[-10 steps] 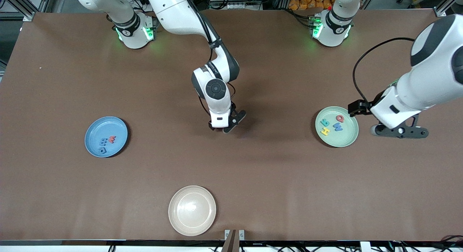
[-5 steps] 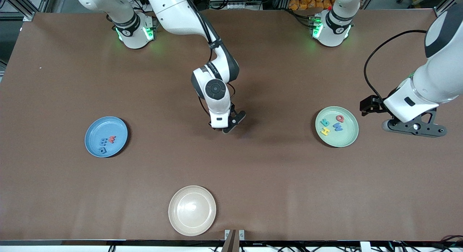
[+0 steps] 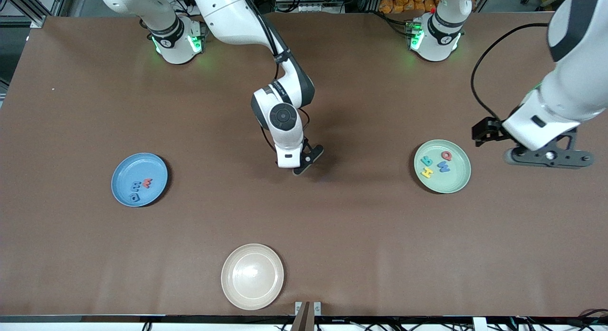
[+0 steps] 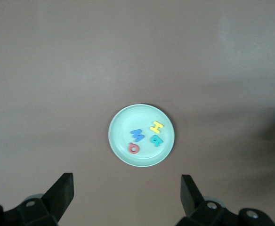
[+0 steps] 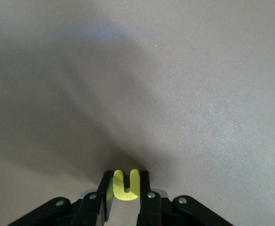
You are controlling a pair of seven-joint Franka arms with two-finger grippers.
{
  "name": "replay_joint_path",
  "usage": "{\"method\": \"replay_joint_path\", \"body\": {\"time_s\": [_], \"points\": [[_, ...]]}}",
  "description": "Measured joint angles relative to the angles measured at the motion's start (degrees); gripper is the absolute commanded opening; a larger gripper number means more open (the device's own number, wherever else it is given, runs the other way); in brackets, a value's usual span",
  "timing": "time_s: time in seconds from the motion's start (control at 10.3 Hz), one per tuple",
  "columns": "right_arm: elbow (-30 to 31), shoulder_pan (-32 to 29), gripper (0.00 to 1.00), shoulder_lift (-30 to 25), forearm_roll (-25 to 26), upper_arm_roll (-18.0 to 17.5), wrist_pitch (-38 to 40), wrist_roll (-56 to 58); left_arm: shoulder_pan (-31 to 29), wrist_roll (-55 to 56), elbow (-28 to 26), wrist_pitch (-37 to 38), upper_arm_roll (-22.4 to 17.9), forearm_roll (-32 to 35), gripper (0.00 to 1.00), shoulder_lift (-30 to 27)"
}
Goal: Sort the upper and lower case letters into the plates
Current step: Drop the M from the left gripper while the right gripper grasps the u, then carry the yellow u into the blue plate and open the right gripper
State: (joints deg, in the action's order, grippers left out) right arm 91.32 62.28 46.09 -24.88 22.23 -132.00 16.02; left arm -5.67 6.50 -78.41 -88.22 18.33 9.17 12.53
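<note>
Right wrist view: right gripper (image 5: 125,193) jaws clamped on the yellow letter (image 5: 125,186).
Lift straight off the worktop (image 3: 332,217); carry to the blue plate (image 3: 124,169). Left gripper (image 4: 125,193) rises, jaws apart, over the mint green plate (image 4: 121,125).

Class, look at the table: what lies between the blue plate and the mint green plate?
In the front view, the right hand, shut on a yellow letter, stands between the blue plate and the mint green plate; otherwise bare tabletop.
</note>
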Motion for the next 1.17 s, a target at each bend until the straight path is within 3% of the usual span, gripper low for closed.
{"method": "replay_joint_path", "body": {"time_s": [0.19, 0.49, 0.78, 0.97, 1.17], "points": [[-0.4, -0.4, 0.00, -0.5, 0.0, 1.1, -0.1, -0.1, 4.5, -2.5, -0.1, 0.0, -8.8, -2.9, 1.00, -1.1], [-0.8, -1.5, 0.00, -3.5, 0.0, 9.4, 7.7, 0.0, 6.1, -3.1, -0.7, 0.0, -13.5, -5.0, 1.00, -1.5], [3.2, -3.1, 0.00, -6.7, 0.0, 18.6, 10.9, 3.0, 7.6, -3.1, -1.6, 0.0, -14.6, -5.6, 1.00, -2.4], [6.6, -8.4, 0.00, -9.4, 0.0, 20.8, 11.6, 10.8, 7.6, -3.1, -1.6, 0.0, -14.8, -6.8, 1.00, -2.4], [7.6, -18.9, 0.00, -10.6, 0.0, 21.0, 13.9, 24.0, 7.5, -3.1, -1.7, 0.0, -15.0, -8.9, 1.00, -2.4]]}}
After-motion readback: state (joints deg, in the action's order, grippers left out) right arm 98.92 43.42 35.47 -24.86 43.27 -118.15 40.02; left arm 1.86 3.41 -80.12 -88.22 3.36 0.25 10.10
